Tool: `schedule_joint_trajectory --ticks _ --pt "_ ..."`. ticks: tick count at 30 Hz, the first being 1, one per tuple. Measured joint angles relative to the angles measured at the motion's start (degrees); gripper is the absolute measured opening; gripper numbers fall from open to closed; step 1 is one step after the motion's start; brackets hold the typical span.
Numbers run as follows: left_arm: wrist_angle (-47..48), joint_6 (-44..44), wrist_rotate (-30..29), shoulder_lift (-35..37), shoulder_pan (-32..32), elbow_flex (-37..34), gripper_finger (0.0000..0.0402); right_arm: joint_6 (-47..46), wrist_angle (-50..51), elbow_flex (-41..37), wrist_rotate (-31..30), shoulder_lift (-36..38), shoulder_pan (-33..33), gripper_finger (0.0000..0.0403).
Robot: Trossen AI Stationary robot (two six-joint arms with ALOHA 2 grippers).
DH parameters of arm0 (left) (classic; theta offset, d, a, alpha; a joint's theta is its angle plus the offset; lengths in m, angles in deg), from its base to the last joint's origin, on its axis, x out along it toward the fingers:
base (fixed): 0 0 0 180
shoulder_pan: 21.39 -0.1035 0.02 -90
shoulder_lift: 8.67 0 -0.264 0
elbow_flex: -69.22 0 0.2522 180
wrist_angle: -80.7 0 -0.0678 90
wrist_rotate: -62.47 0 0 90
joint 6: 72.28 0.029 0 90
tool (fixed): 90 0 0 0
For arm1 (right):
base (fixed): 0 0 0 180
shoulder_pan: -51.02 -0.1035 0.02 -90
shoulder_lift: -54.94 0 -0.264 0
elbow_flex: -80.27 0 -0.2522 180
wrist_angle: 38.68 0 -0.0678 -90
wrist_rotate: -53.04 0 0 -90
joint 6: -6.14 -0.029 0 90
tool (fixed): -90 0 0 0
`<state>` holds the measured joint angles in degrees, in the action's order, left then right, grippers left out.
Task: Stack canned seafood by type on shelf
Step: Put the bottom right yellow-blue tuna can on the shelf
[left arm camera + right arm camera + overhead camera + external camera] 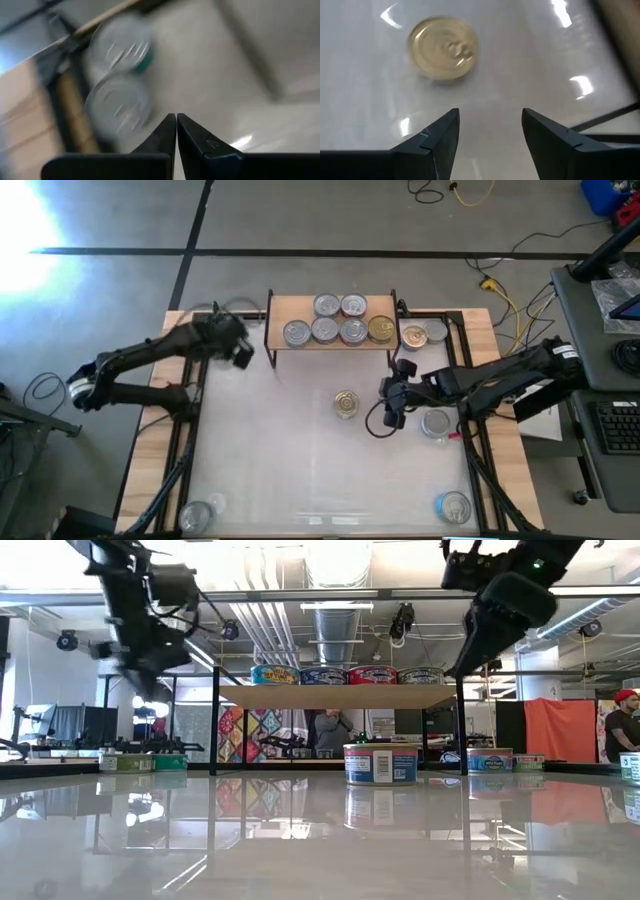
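Yellow cable (497, 298) on grey floor (300, 215)

Right gripper (391, 402): above the table (300, 470), before the shelf (290, 308)
Lone tin (347, 403): just left of it, apart
Six tins (338, 319): on the shelf behind it
Another tin (436, 423): to its right

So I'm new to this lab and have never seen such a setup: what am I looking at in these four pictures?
Two robot arms work at a white table. One picture looks straight down, one looks level across the tabletop, and two come from cameras on the wrists. The small wooden shelf already carries six tins; more tins lie loose on the table. The left pincer is shut and empty, near the shelf's left end. The right pincer is open, holding nothing, close to a gold-topped tin in the middle of the table.
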<state>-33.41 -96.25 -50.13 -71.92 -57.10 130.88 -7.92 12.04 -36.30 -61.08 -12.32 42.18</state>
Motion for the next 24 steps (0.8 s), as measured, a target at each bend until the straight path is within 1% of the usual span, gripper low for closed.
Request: schedule_joint_trajectory --ticks 2,4,7,9,13,19,22,24 --pt "-6.59 2.11 4.95 0.32 -5.69 -0.07 0.0 0.55 -0.05 0.75 -1.67 0.0 0.0 0.0205" --pt "-11.29 1.96 7.29 0.37 -10.82 -0.07 0.0 0.42 0.01 1.33 -1.54 0.0 -0.02 0.0205" --pt "-14.58 0.2 7.77 -0.37 -16.76 -0.07 0.0 -0.35 -0.01 1.71 -0.94 0.0 -0.33 0.0205" --pt "-15.92 -2.25 8.14 -1.49 -19.4 -0.15 0.0 -0.46 0.27 1.71 -0.23 0.0 -0.42 0.0205" --pt "-22.42 -6.41 8.36 -4.99 -20.47 -0.22 0.0 0.97 0.19 1.71 0.15 0.0 -0.42 0.0205" --pt "-28.71 -14.19 8.39 -13.39 -22.27 -0.66 0.0 0.83 1.03 1.69 0.06 0.64 -0.91 0.0205" --pt "-30.1 -18.16 8.88 -17.38 -23.31 -1.67 0.0 -0.2 3.42 2.2 -2.31 2.45 -3.04 0.0205" --pt "-32.85 -19.11 9.44 -19.12 -23.61 -2.4 0.0 -1.72 6.16 3.22 -4.6 3.74 -4.59 0.0205"
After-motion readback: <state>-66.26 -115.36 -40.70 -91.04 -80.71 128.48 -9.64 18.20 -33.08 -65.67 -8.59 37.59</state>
